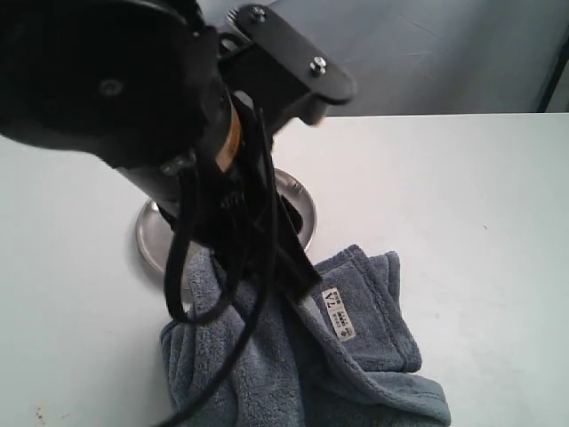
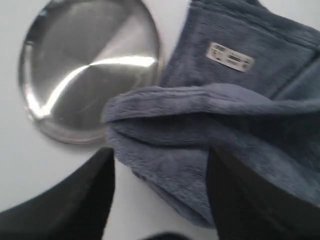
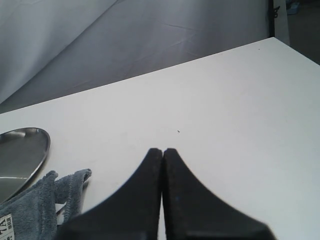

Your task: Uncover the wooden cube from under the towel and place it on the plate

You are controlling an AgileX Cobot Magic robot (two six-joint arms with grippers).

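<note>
In the exterior view the plate (image 1: 145, 238) lies left of centre, with the towel (image 1: 373, 311) touching its rim and spreading to the lower right. The left gripper (image 2: 160, 165) stands over the towel's upper left edge, jaws apart, well above a fold. The right gripper (image 3: 162, 152), jaws together and empty, is clear of the towel.

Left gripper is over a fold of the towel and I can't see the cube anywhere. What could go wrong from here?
1. The wooden cube shows in no view, so the left gripper, open well above a fold of the towel, might pinch or drag it unseen.
2. That fold lies close by the plate; pulling that way could drape cloth over it or shove it.
3. The left arm blocks much of the exterior view, so a rolling cube may go unnoticed.
</note>
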